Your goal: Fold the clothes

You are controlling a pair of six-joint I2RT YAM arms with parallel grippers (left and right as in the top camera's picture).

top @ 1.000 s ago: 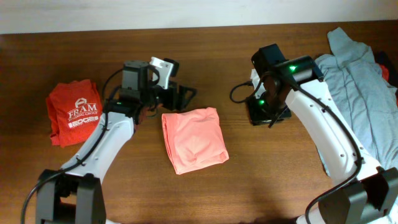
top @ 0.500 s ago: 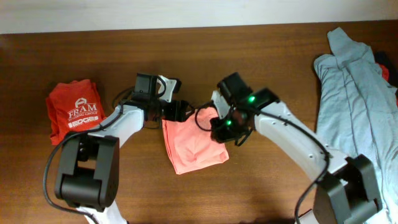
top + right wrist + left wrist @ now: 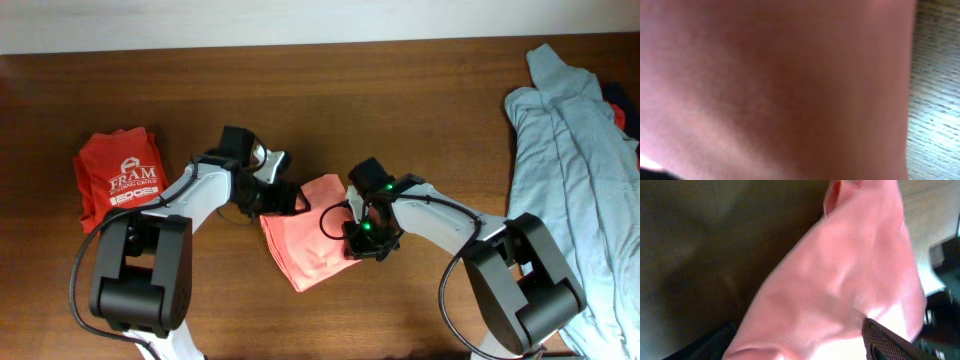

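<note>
The salmon-pink top (image 3: 305, 245) lies folded into a small bundle at the middle of the table. My left gripper (image 3: 290, 198) is at its upper left edge. In the left wrist view the pink fabric (image 3: 840, 280) bulges between the two fingers (image 3: 800, 350), which are still open. My right gripper (image 3: 358, 235) is pressed onto the bundle's right edge. Pink fabric (image 3: 765, 75) fills the right wrist view and hides the fingers.
A folded red shirt with white "FRAM" print (image 3: 120, 180) lies at the left. A pale grey-blue garment (image 3: 580, 130) is spread along the right edge. Bare wooden table (image 3: 430, 110) lies behind and in front of the bundle.
Both arms came down to the bundle and now meet it from either side. The bundle has shifted and turned slightly, with its lower corner further toward the front.
</note>
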